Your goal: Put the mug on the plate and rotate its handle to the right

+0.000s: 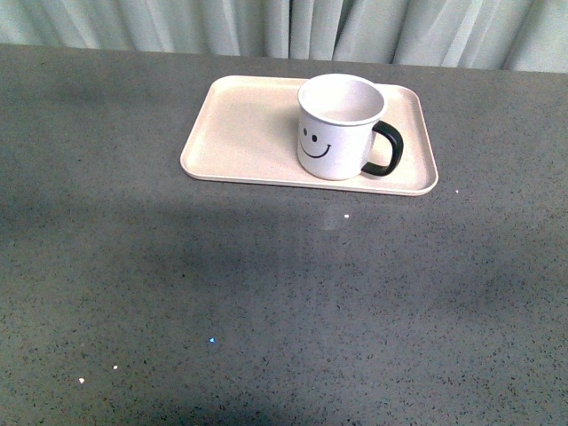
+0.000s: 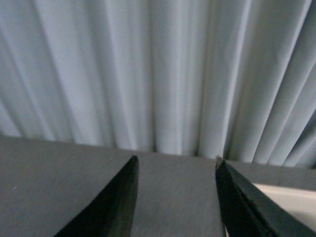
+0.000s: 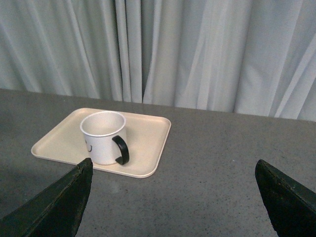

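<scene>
The white mug (image 1: 337, 129) with a black smiley face stands upright on the right half of the pale pink-beige plate (image 1: 240, 133). Its black handle (image 1: 387, 149) sticks out to the right and slightly toward the front. Neither gripper shows in the front view. In the right wrist view the mug (image 3: 102, 137) sits on the plate (image 3: 148, 138) with the handle (image 3: 121, 149) angled to the right and toward the camera; my right gripper (image 3: 174, 170) is open, empty and well back from the plate. My left gripper (image 2: 177, 165) is open and empty over bare table; a corner of the plate (image 2: 291, 202) shows beside one finger.
The grey speckled table (image 1: 284, 302) spreads around the plate. A pale curtain (image 1: 293, 27) hangs along the table's far edge, close behind the plate.
</scene>
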`<state>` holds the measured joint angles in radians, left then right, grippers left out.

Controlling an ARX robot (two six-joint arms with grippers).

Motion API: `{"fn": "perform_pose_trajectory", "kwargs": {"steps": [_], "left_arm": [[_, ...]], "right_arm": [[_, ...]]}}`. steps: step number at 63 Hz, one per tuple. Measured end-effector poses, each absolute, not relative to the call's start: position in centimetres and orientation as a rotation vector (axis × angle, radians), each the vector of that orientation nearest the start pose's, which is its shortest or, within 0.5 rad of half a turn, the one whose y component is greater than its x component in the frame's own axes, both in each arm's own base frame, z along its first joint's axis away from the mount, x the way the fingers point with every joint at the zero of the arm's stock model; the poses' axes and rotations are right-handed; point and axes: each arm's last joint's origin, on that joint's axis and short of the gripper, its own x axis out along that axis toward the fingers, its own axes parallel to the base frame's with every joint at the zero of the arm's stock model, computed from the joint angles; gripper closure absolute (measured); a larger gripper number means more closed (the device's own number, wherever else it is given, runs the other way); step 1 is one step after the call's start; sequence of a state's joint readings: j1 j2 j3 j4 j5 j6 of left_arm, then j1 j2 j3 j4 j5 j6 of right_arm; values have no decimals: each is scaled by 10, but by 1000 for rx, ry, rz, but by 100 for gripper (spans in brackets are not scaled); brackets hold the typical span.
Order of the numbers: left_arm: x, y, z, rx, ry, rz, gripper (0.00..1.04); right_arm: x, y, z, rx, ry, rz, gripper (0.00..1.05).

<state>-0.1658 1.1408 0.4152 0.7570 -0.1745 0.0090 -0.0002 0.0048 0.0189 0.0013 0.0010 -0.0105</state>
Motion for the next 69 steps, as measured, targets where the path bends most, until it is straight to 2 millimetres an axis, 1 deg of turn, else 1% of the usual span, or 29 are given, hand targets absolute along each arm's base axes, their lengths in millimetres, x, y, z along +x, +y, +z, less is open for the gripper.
{"fn": "perform_pose_trajectory", "kwargs": {"steps": [1, 3, 4, 6, 10, 12, 13, 27, 29, 35, 52, 59, 69], "left_arm": [[224, -32, 226, 4, -28, 9, 69], [213, -28, 216, 5, -9, 2, 76], [211, -28, 213, 6, -4, 2, 78], [204, -25, 206, 8, 12, 1, 85], [197, -22, 199, 8, 21, 0, 96], [192, -20, 197, 7, 15, -2, 103], [191, -20, 197, 4, 14, -4, 104], [169, -11, 187, 2, 4, -10, 103], [166, -7, 185, 3, 8, -26, 103], [159, -1, 182, 2, 8, 5, 103], [141, -1, 176, 2, 6, -5, 103], [136, -1, 167, 2, 1, -4, 103], [130, -1, 169, 2, -7, -4, 103]], "right_arm": [[97, 0, 170, -10, -15, -1, 9], [97, 0, 170, -10, -15, 1, 9], [97, 0, 170, -10, -15, 1, 9], [97, 0, 170, -11, -15, 1, 9], [97, 0, 170, -10, -15, 1, 9], [97, 0, 170, -10, -15, 1, 9], [97, 0, 170, -10, -15, 1, 9], [97, 0, 170, -10, -15, 0, 9], [97, 0, 170, -10, -15, 0, 9], [97, 0, 170, -10, -15, 0, 9], [97, 0, 170, -10, -15, 0, 9], [97, 0, 170, -10, -15, 0, 9], [97, 0, 170, -10, -15, 0, 9]]}}
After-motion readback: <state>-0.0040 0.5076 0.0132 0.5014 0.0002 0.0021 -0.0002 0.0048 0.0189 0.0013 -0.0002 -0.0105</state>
